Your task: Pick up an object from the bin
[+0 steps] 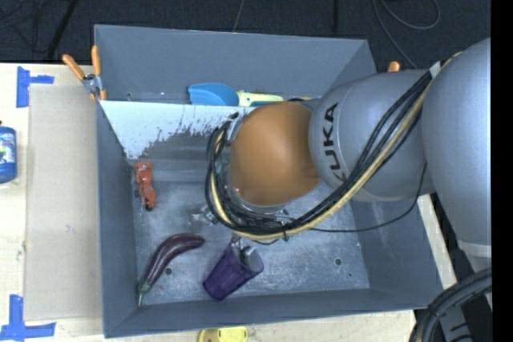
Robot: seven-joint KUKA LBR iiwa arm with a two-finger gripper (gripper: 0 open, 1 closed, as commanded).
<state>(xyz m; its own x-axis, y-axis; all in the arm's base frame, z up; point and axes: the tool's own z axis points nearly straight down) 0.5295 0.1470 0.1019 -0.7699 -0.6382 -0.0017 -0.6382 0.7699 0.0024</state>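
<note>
My gripper (245, 255) pokes out from under the arm's orange cover, low in the bin's front middle. It sits right at the upper end of a small purple cup-shaped thing (226, 279) lying on the bin floor; whether it touches it I cannot tell. A dark purple eggplant-shaped thing (168, 255) lies to the left of the gripper, apart from it. Much of the gripper is hidden by the cover and cables.
A small orange-brown figure (145, 183) lies by the left wall. At the back wall rest a blue thing (212, 94) and a pale yellow thing (261, 100), partly hidden by the arm. The arm's bulk covers the bin's right half.
</note>
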